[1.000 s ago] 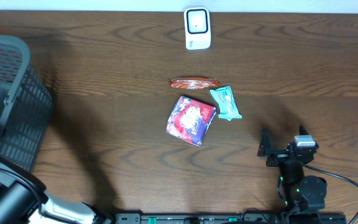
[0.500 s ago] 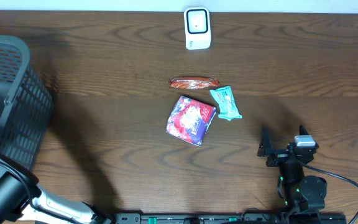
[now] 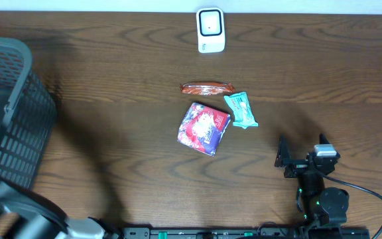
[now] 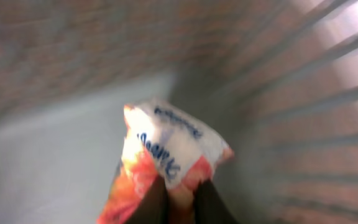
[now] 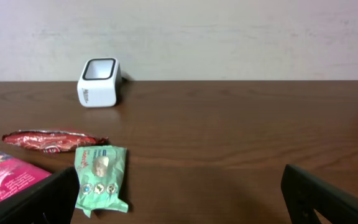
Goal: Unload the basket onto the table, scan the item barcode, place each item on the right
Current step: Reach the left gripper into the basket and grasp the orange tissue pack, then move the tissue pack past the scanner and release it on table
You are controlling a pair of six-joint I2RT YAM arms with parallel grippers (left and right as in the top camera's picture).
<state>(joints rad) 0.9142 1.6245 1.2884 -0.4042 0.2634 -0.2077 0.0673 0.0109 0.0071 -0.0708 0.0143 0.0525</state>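
Observation:
In the left wrist view my left gripper (image 4: 180, 196) is shut on the lower edge of a white, orange and blue snack packet (image 4: 166, 146), inside the grey mesh basket (image 4: 316, 93). The picture is blurred. The white scanner (image 3: 211, 30) stands at the table's far edge, also seen as the scanner (image 5: 98, 83) in the right wrist view. My right gripper (image 3: 304, 156) rests open near the front right with nothing between its fingers (image 5: 328, 199). In the overhead view my left arm (image 3: 5, 206) is a blur at the basket (image 3: 12, 106).
Three items lie mid-table: a red-orange wrapper (image 3: 207, 87), a teal packet (image 3: 241, 109) and a pink-red packet (image 3: 203, 127). The teal packet (image 5: 100, 177) lies just ahead of my right gripper's left finger. A white wall backs the table.
My left arm has shifted at the basket on the left, and its gripper has closed. The right arm and the items on the table have not moved.

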